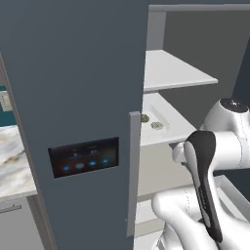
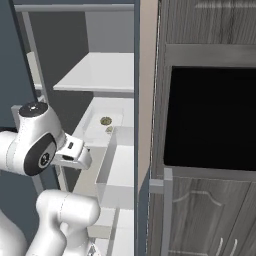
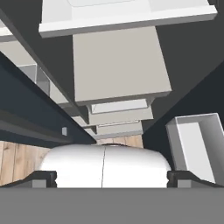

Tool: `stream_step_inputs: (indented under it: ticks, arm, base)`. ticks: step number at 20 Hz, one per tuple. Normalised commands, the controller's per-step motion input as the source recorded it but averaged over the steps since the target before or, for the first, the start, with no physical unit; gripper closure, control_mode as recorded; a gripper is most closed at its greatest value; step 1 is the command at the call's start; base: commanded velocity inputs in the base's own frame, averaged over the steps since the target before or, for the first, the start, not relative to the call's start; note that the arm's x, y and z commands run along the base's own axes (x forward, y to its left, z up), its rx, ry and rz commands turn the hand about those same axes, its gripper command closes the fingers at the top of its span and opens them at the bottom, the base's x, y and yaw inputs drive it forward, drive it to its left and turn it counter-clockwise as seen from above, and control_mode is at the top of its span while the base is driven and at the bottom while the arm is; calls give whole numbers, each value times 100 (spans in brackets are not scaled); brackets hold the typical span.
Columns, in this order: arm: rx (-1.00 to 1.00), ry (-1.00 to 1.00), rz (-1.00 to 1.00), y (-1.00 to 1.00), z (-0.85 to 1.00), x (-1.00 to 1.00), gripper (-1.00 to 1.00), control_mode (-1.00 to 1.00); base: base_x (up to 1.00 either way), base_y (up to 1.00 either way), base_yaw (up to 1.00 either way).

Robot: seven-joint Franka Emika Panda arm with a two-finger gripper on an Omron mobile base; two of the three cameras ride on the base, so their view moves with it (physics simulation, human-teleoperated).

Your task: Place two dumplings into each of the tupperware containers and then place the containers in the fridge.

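The tool [image 3: 112, 178] hangs with jaws wide apart and empty, pointing down past the fridge [image 1: 73, 97] shelves. Above it, a tupperware container [image 1: 163, 119] holding two dumplings [image 1: 156, 125] sits on a shelf. Judging by this, that container is stowed; next comes backing out for the other.

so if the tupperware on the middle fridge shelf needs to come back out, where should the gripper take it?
Probably the front rim of the tupperware container, coming straight in from the open front of the fridge. It lies flat and shallow with a raised rim, two dumplings inside, and the shelf above leaves little room for a top-down reach. The gripper is open, pointing down.
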Motion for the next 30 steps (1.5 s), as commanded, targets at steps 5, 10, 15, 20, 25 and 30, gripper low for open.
stream_step_inputs:
  ticks: [5,10,15,20,25,30]
  arm:
    - [0,-4,0,0,38,10,-100,-100]
    - [0,0,-3,0,26,-14,-100,-100]
    - [0,-2,0,0,6,-22,-100,-100]
    - [0,0,0,0,0,0,-100,100]
    - [0,0,0,0,0,0,-100,100]
    - [0,0,0,0,0,0,-100,100]
  base:
    - [0,0,0]
    - [0,0,0]
    - [0,0,0]
    - [-85,0,0]
    - [-100,-5,0]
    - [-100,38,39]
